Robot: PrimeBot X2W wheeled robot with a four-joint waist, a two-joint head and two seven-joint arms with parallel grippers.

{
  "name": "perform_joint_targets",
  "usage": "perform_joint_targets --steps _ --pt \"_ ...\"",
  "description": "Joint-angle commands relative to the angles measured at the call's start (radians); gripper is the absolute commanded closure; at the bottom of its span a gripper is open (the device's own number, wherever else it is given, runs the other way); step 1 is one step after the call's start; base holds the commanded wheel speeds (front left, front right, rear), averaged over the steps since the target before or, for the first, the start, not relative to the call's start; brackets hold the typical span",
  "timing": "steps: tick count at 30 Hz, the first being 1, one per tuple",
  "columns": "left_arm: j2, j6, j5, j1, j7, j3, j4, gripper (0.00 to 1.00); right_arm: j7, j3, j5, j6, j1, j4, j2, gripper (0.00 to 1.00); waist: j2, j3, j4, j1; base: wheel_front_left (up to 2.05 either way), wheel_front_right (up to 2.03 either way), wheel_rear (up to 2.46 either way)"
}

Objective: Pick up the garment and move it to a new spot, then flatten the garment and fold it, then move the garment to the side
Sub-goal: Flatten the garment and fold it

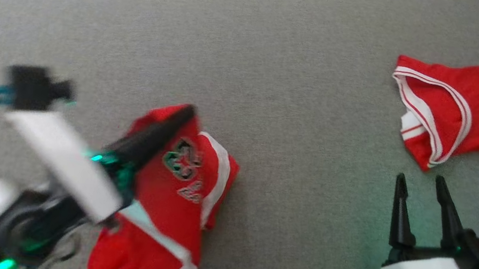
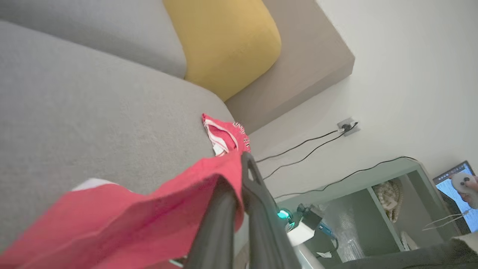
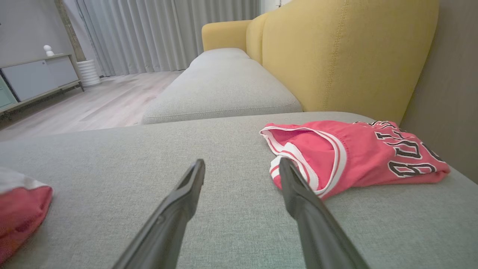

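Left gripper [image 1: 188, 110]: we have its jaws pinched tight on an upper fold of the garment [image 1: 172, 205].
Right gripper [image 1: 422, 183]: jaws spread wide, holding nothing.
Garment: red with white trim, crumpled, low left on the grey sofa seat [image 1: 305, 78].
Progress: we judge the pick-up just begun; moving, flattening, folding remain.
Red jersey [image 1: 471, 107]: far right, well apart.

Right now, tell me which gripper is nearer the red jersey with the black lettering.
Right. The right gripper hangs open just below the lettered jersey in the head view, not touching. The left gripper is far to its left, shut on the other garment.
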State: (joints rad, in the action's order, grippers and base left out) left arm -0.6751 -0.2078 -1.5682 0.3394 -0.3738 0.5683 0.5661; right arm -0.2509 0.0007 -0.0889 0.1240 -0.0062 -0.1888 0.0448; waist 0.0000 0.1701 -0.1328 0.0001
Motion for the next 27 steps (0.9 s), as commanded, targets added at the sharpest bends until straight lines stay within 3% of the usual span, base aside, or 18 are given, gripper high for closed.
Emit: perform_joint_targets --steps 1,4,5,9,10,11,14,16,21,27 --pt "0.026 -0.027 0.015 0.108 -0.021 -0.005 -0.030 1.00 -0.011 0.035 -0.013 0.007 -0.051 0.026 0.005 0.00 0.0000 0.008 -0.024 -0.0001 0.00 0.00 0.00" --pt "0.157 -0.086 0.052 0.206 -0.049 0.100 -0.185 1.00 -0.011 0.048 -0.027 0.007 -0.071 0.024 0.005 0.00 0.0000 0.022 -0.066 -0.0001 0.00 0.00 0.00" --pt "0.157 -0.086 0.052 0.206 -0.049 0.100 -0.185 1.00 -0.011 0.048 -0.027 0.007 -0.071 0.024 0.005 0.00 0.0000 0.022 -0.066 -0.0001 0.00 0.00 0.00" --pt "0.319 -0.079 0.134 0.294 -0.066 0.246 -0.405 1.00 -0.011 0.063 -0.050 0.007 -0.089 0.012 0.005 0.00 0.0000 0.047 -0.129 -0.0001 0.00 0.00 0.00" --pt "0.365 -0.085 0.147 0.305 -0.045 0.260 -0.467 0.62 -0.011 0.067 -0.056 0.007 -0.091 0.009 0.005 0.00 0.0000 0.052 -0.144 -0.0001 0.00 0.00 0.00" --pt "0.417 -0.096 0.155 0.311 -0.014 0.263 -0.529 0.00 -0.011 0.070 -0.061 0.007 -0.093 0.005 0.005 0.00 0.0000 0.056 -0.158 -0.0001 0.00 0.00 0.00" --pt "0.574 -0.114 0.148 0.318 0.093 0.247 -0.684 0.00 -0.011 0.076 -0.077 0.007 -0.092 -0.001 0.005 0.00 0.0000 0.064 -0.189 -0.0001 0.00 0.00 0.00" --pt "0.612 -0.103 0.142 0.330 0.158 0.249 -0.749 0.00 -0.011 0.075 -0.100 0.007 -0.092 -0.003 0.005 0.00 0.0000 0.065 -0.200 -0.0001 0.00 0.00 0.00" --pt "0.624 -0.055 0.102 0.360 0.297 0.318 -0.762 0.00 -0.011 0.073 -0.086 0.007 -0.091 0.001 0.005 0.00 0.0000 0.053 -0.194 -0.0001 0.00 0.00 0.00" --pt "0.625 -0.057 0.108 0.374 0.396 0.392 -0.745 0.00 -0.011 0.028 -0.049 0.007 -0.075 0.043 0.005 0.00 0.0000 0.033 -0.119 -0.0001 0.00 0.00 0.00"
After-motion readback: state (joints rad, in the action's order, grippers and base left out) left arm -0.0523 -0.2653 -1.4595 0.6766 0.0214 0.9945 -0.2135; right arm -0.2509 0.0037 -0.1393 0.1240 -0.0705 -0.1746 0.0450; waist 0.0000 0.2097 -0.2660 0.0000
